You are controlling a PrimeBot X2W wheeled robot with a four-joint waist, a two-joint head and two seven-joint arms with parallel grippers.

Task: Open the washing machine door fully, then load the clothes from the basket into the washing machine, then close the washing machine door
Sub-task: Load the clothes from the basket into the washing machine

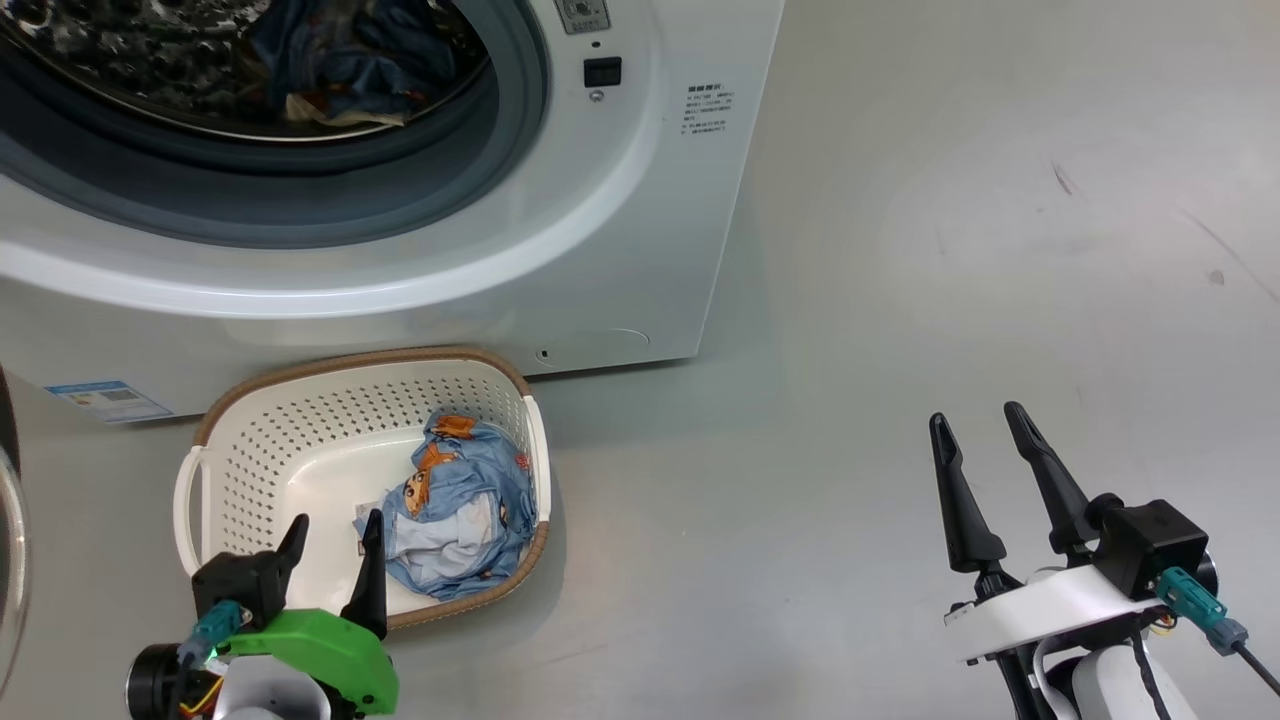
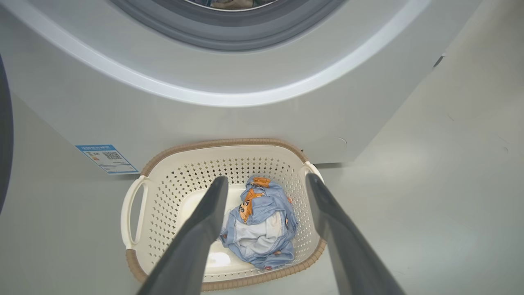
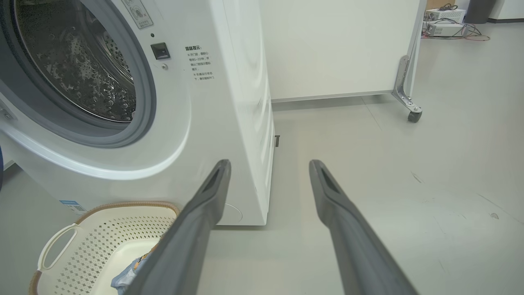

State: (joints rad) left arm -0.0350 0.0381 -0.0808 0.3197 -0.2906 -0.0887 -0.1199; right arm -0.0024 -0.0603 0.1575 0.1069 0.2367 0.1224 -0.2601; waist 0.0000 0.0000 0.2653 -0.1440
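Observation:
The white washing machine stands with its mouth uncovered; dark blue clothes lie in the steel drum. A sliver of the washing machine door shows at the left edge, swung out, and its dark rim appears again. On the floor in front sits the cream basket holding light blue printed clothes. My left gripper hovers open over the basket's near rim; the clothes lie between and beyond its fingers. My right gripper is open over bare floor to the right, holding nothing.
A blue label sticker marks the washer's lower front. Grey floor stretches right of the machine. A white partition on a caster stands behind, with cabled equipment on the floor at the far right.

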